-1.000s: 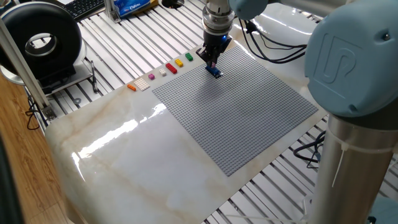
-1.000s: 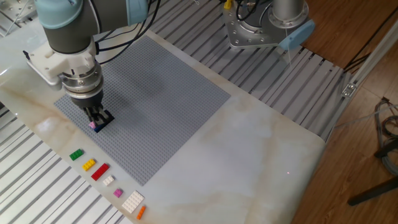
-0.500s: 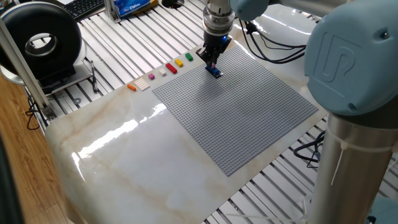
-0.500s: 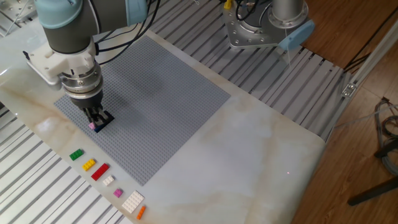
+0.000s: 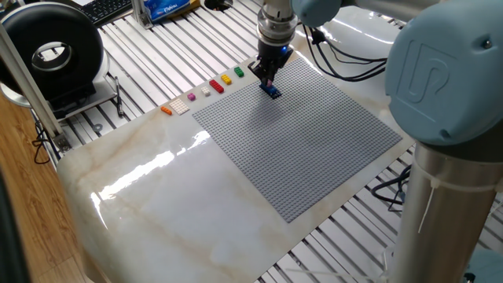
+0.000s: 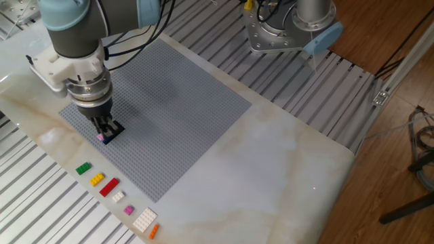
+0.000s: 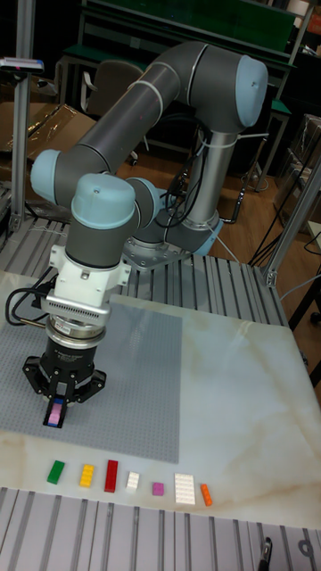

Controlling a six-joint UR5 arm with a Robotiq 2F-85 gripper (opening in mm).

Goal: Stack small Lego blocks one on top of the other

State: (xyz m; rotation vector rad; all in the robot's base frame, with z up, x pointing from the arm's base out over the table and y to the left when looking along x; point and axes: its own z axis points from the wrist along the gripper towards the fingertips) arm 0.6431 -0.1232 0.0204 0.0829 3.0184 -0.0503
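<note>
My gripper (image 6: pixel 105 130) stands upright over the near-left corner of the grey baseplate (image 6: pixel 169 102), fingers down at the plate. It is shut on a pink-purple small Lego block (image 7: pixel 57 416), which shows between the black fingers in the tall fixed view. A blue block (image 5: pixel 272 92) sits right under the fingertips on the plate, also visible as a blue edge (image 6: pixel 110 133) beside the pink block (image 6: pixel 100 137). A black block cannot be told apart from the black fingers. In one fixed view the gripper (image 5: pixel 267 81) partly hides the pink block.
A row of loose bricks lies on the marble beside the plate: green (image 6: pixel 83 168), yellow (image 6: pixel 97 179), red (image 6: pixel 108 187), small white (image 6: pixel 118 196), pink (image 6: pixel 128 210), a white plate (image 6: pixel 144 219), orange (image 6: pixel 153 231). The arm's base (image 6: pixel 285 27) stands at the far side.
</note>
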